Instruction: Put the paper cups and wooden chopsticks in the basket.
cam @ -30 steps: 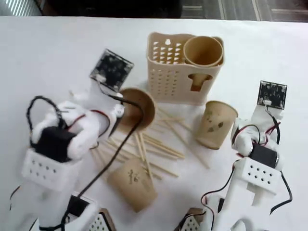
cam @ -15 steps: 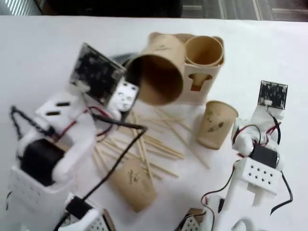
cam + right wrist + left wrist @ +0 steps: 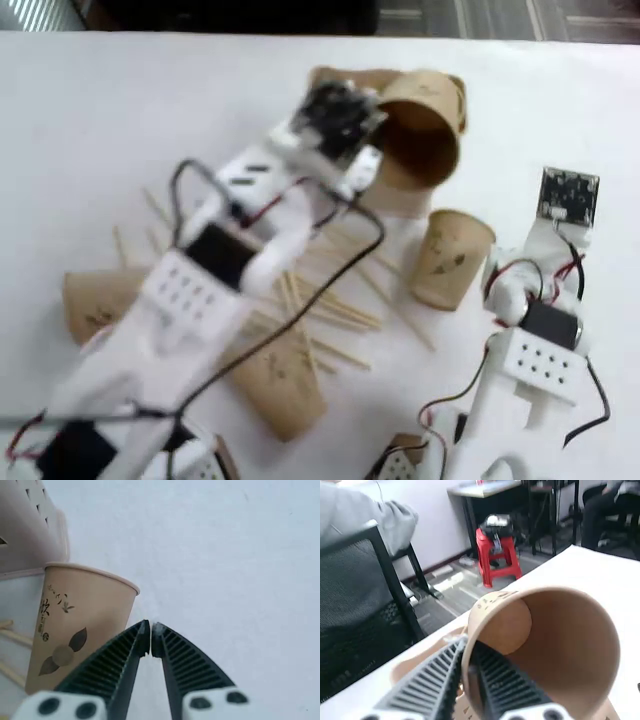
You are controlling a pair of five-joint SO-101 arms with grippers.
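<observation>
We look down on a white table (image 3: 120,110) with a beige slotted plastic basket (image 3: 405,200) at its far side. The left gripper (image 3: 468,647) is clamped on the rim of a brown paper cup (image 3: 560,645), one finger inside and one outside, holding it tilted over the basket's top. The right gripper (image 3: 150,635) has its fingers pressed together on nothing, just beside a printed paper cup (image 3: 75,630) lying on its side. A tipped paper cup (image 3: 278,385) lies among scattered thin wooden chopsticks (image 3: 340,315), and another fallen cup (image 3: 95,300) lies beside the left arm.
</observation>
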